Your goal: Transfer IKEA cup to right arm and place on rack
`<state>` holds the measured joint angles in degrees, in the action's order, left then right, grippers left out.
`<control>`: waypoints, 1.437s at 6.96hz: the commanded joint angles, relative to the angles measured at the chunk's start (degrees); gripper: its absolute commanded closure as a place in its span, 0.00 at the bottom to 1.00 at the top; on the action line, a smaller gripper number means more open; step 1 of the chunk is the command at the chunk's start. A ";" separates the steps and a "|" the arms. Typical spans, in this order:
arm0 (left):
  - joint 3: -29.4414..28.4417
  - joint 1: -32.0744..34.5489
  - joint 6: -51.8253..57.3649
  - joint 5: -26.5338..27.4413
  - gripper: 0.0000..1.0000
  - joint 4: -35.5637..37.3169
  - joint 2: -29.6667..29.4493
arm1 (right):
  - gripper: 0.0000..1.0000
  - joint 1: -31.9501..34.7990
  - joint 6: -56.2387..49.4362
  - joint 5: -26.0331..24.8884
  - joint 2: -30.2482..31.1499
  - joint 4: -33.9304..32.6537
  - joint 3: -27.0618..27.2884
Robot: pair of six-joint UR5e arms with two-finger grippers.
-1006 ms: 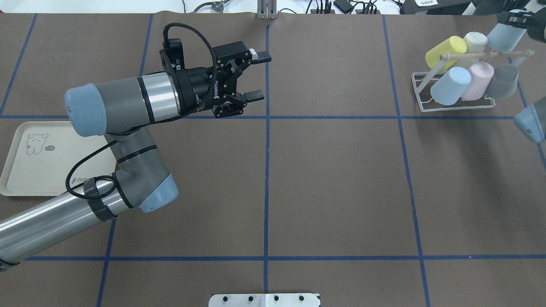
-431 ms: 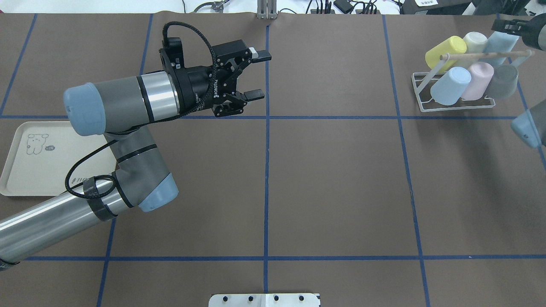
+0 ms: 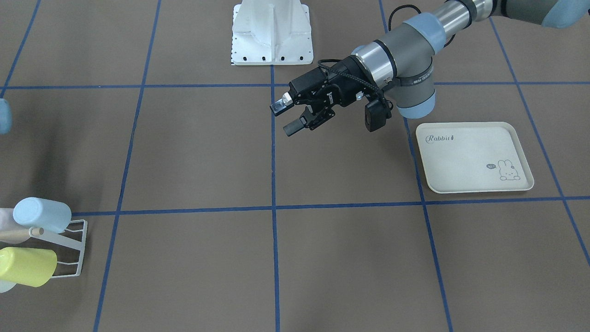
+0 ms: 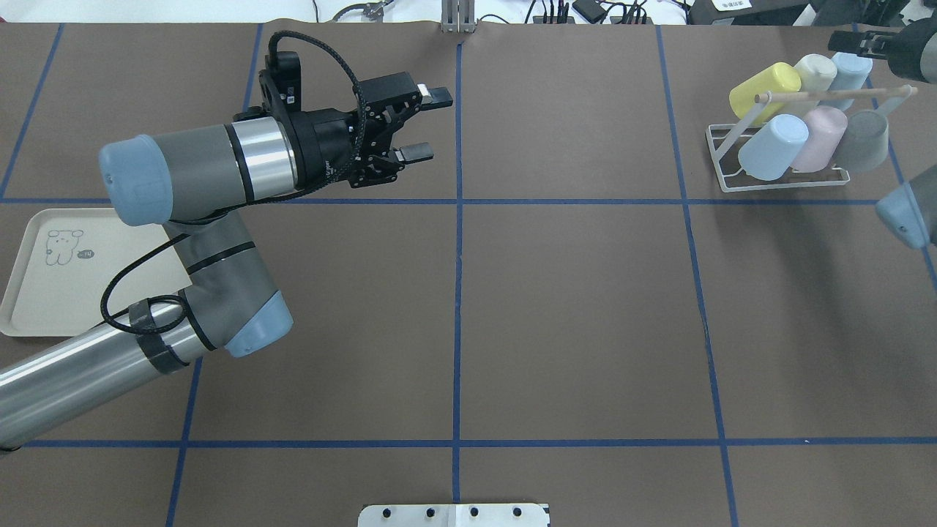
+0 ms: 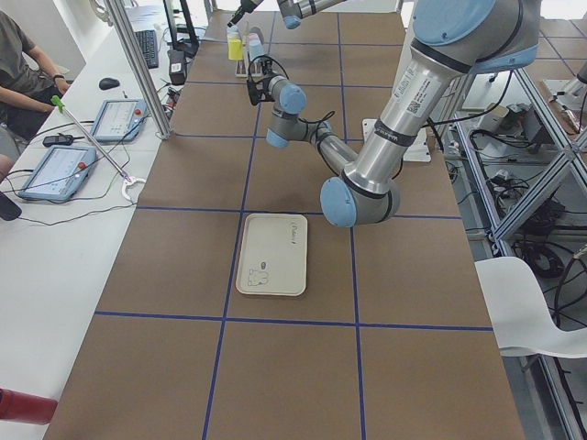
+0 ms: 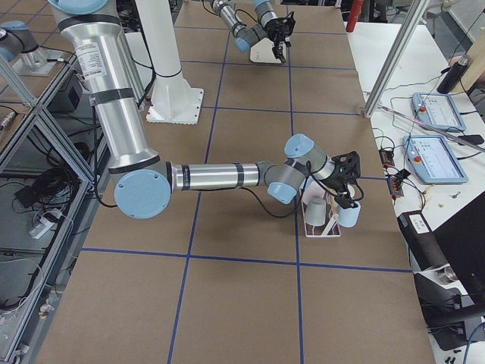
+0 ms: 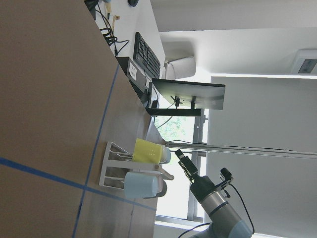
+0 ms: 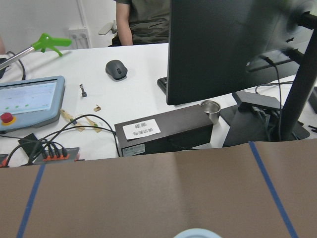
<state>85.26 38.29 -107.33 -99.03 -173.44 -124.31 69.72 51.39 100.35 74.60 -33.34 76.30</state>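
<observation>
Status:
- The left gripper (image 4: 428,123) is held above the table (image 4: 585,307), near the centre line on the far half, pointing sideways. Its jaws are spread wide and nothing is carried between them.
- The right gripper (image 4: 856,44) is cropped by the top-right corner of the overhead view. Its fingers are seen open at the closed end of the IKEA cup (image 4: 851,69), which is light blue.
- The cup is tilted, mouth down, in the back row of the rack (image 4: 787,185). It is positioned just beside the cream cup (image 4: 815,72) and behind the grey cup (image 4: 862,139). Whether it is seated on a prong cannot be told.
- Five other cups are racked: the cream one and a yellow cup (image 4: 765,84) in the back row, and the grey one, a pink cup (image 4: 820,137) and a second light-blue cup (image 4: 772,146) in front.
- The dowel (image 4: 834,94) is laid across, above the two rows.
- The cup's rim is seen at the bottom edge of the right wrist view.
- The rabbit-print tray (image 4: 29,293) is located at the robot's left table edge, partly covered by the left arm.
</observation>
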 commanded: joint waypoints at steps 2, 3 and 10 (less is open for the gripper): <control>0.78 7.54 30.24 -5.43 0.01 5.38 11.08 | 0.01 14.62 -12.30 26.58 -1.73 -8.44 1.13; 0.70 13.76 37.30 -11.04 0.01 9.14 13.20 | 0.01 18.22 -17.50 30.65 -1.65 -13.28 1.83; 3.16 41.84 105.29 -18.29 0.01 54.97 22.54 | 0.01 23.01 -54.81 33.95 1.34 -57.39 8.50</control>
<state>88.31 76.13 -8.94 -116.00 -129.70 -101.54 92.94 -0.77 134.50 75.91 -82.55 82.89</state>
